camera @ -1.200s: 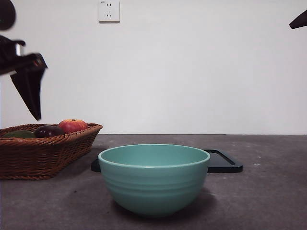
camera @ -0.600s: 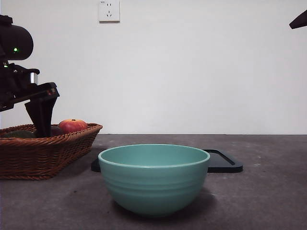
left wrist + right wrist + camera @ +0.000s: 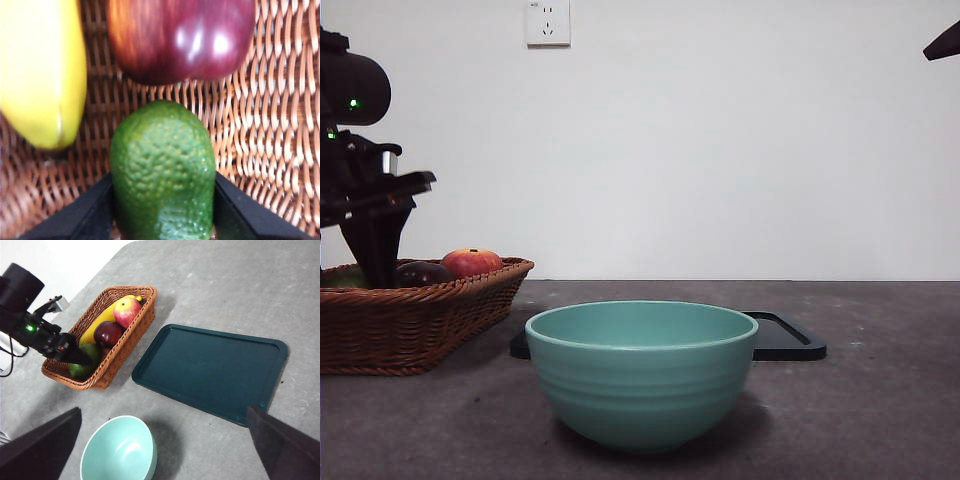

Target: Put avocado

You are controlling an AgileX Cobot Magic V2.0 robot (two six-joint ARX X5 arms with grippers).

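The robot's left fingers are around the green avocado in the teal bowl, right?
Not quite. The left gripper has its fingers on either side of the avocado, but it lies in the wicker basket, not the teal bowl, which has nothing in it. The left wrist view shows the basket weave beneath it.

The left arm is mostly matte black. At the left edge of the front view its wrist carries a rounded black cylindrical housing with a small green light glowing on its face, and a second green dot shows just below it. A short silver metal fitting sits beneath the housing. The left claw [image 3: 368,262] tapers downward into flat, wedge-shaped black jaws with plain, unmarked faces. From overhead, thin dark cables trail off behind the arm. The right claw [image 3: 165,447] has two broad black jaws with straight, sharp edges.
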